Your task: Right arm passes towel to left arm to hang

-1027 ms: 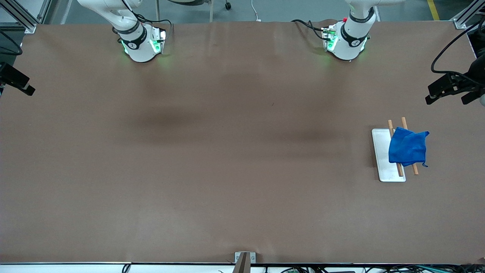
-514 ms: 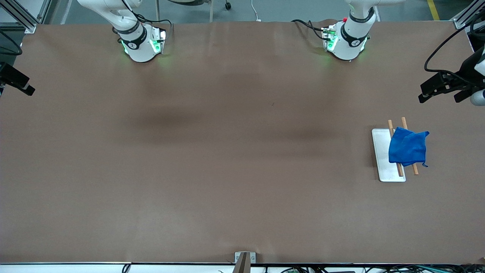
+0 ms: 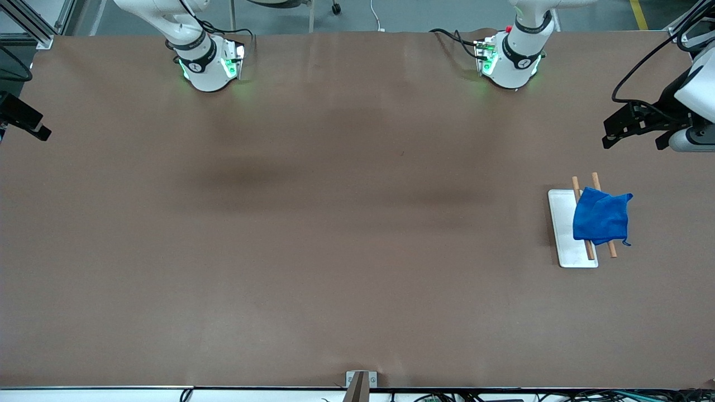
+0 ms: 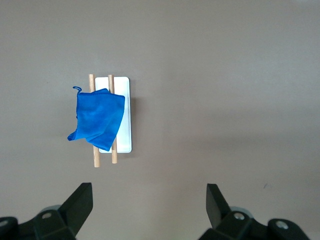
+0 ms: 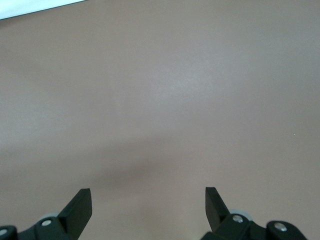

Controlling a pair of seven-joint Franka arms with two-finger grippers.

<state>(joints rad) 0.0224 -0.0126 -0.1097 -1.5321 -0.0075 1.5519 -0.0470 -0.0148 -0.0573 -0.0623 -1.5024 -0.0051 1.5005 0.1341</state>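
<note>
The bright blue towel (image 3: 601, 222) hangs draped over two wooden rods (image 3: 590, 250) that lie across a flat white tray (image 3: 561, 223) near the left arm's end of the table. Its loop tag (image 3: 627, 243) dangles at one corner. My left gripper (image 3: 637, 137) hovers open and empty above the bare table beside the tray. In the left wrist view the towel (image 4: 97, 117), rods (image 4: 114, 156) and tray (image 4: 126, 115) lie well ahead of the left gripper (image 4: 150, 200). My right gripper (image 3: 22, 118) waits at the right arm's end of the table; the right wrist view shows that gripper (image 5: 148, 202) open over bare table.
A brown mat (image 3: 335, 223) covers the whole table. Both arm bases (image 3: 208, 67) (image 3: 511, 61) stand along the edge farthest from the front camera. A small metal bracket (image 3: 360, 381) sits at the nearest edge.
My left gripper has moved in from the table's end, farther over the mat, still open. The towel, the tray and the right arm have stayed where they were.
</note>
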